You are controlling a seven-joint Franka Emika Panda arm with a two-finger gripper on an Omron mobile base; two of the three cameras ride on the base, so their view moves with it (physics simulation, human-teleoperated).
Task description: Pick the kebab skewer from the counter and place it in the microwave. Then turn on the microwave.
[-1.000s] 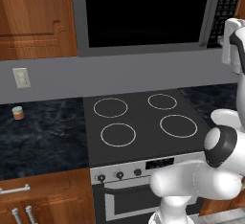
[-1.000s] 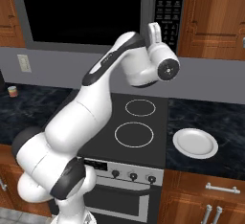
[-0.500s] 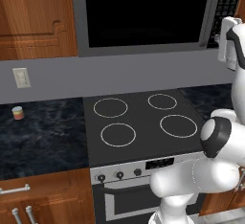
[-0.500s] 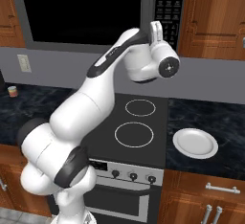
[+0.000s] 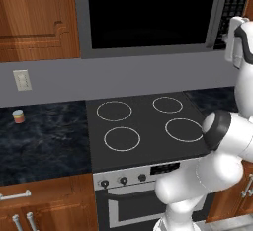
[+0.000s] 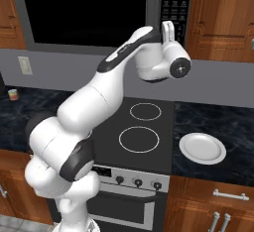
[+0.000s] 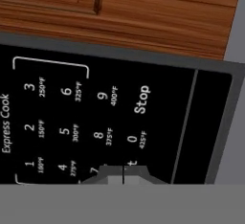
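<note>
The microwave [image 5: 148, 13] hangs above the stovetop with its black glass door [image 6: 84, 13] closed. My gripper [image 6: 168, 29] is shut with nothing in it and points at the keypad strip [image 6: 173, 3] on the microwave's right side. In the hand view the closed fingertips [image 7: 123, 173] sit right at the keypad [image 7: 95, 122], just below the 0 key and beside the 7, partly covering a label that ends in "t". In the left base view the gripper [image 5: 231, 32] is at the keypad's lower edge [image 5: 237, 3]. The kebab skewer is out of view.
A black stovetop [image 5: 143, 126] with white rings lies below. The marbled counter [image 5: 44, 141] holds a small striped cylinder [image 5: 19, 116] at the left. A white plate [image 6: 202, 147] rests on the counter [image 6: 223, 122] at the right. Wooden cabinets flank the microwave.
The hand has crept slightly up and towards the keypad. The gripper stays shut and nothing else has moved.
</note>
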